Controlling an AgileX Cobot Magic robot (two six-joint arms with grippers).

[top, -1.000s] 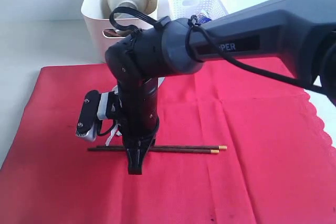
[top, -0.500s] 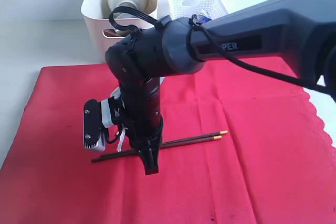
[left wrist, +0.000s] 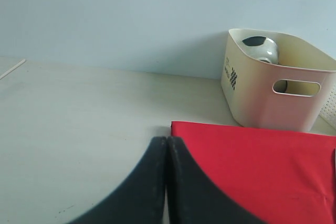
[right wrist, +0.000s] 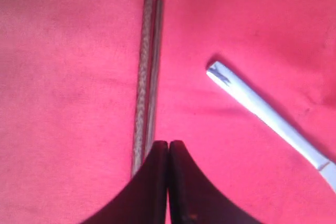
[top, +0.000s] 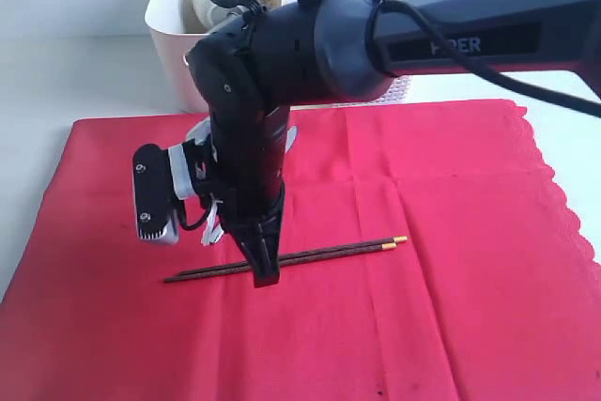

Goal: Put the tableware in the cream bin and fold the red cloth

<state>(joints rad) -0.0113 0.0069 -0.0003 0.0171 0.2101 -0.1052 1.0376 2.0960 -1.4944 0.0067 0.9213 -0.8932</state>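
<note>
Jaws pressed together, the right gripper (top: 266,277) hovers above the dark yellow-tipped chopsticks (top: 329,252) lying mid-way across the bright red fabric cloth (top: 451,232), seemingly not pinching them; pickup likely needs reopening astride them.

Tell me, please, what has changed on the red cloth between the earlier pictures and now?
The right gripper shifted upward in the exterior view, its arm rose, and its jaws are now fully shut. The chopsticks swung from level to slanted, with the yellow tips farther back. In the wrist view they run beside the shut jaws, so they seem not held. The red cloth and cream bin stayed put.
</note>
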